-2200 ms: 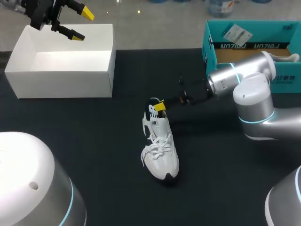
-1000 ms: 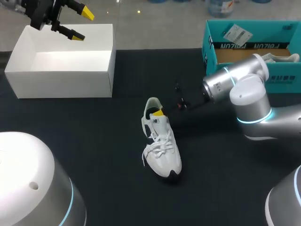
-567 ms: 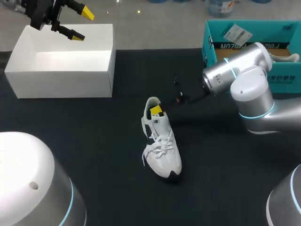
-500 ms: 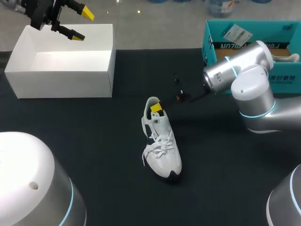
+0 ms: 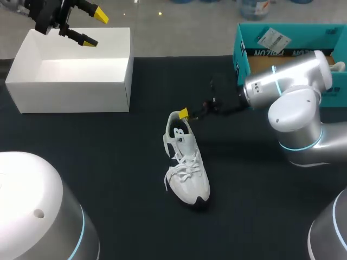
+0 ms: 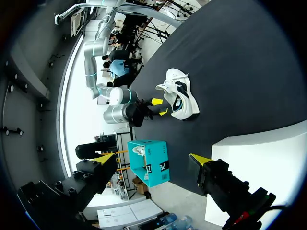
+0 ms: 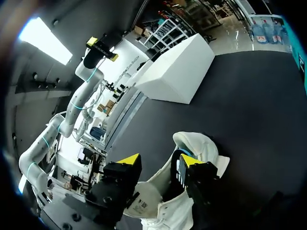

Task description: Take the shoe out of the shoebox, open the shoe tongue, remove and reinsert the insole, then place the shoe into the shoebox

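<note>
Shoe (image 5: 186, 162) is out of the teal shoebox (image 5: 282, 38), mid-table, toe near, heel far. Right gripper (image 7: 158, 160) sits at the heel collar, fingers spread, one tip apparently inside the opening; likely set up for the tongue or insole. Left gripper (image 5: 93, 28) hangs over the white box (image 5: 70, 76) far left, spread wide, clear of the work.

backed the right yellow-tipped gripper (image 5: 184, 114) out of the white lace-up sneaker's (image 5: 187, 169) opening, up to its heel rim, after nudging it slightly.
</note>
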Action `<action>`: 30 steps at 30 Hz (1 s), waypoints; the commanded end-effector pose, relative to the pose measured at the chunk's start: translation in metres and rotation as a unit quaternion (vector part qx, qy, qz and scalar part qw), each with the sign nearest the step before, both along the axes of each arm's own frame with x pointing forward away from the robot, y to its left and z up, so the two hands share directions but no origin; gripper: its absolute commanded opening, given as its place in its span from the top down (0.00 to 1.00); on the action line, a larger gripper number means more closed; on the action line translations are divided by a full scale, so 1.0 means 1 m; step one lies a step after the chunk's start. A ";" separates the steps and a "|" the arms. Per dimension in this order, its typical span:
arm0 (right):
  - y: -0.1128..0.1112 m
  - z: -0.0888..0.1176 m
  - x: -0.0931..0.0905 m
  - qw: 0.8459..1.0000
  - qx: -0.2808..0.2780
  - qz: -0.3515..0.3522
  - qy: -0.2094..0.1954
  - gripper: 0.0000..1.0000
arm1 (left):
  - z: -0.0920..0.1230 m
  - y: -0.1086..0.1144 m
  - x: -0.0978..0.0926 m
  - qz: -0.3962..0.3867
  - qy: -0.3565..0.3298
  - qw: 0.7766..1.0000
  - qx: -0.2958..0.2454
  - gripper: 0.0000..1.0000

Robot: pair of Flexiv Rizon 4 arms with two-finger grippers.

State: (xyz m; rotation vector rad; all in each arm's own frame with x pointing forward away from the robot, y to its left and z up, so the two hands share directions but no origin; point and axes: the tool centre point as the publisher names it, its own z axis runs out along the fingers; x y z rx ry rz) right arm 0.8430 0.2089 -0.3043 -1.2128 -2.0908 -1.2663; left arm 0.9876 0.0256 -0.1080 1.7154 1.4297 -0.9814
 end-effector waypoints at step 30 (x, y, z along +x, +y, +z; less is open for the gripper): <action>0.017 -0.008 -0.010 0.858 -0.472 -0.205 0.000 1.00 | 0.000 0.000 0.000 -0.001 0.000 1.000 0.001 0.00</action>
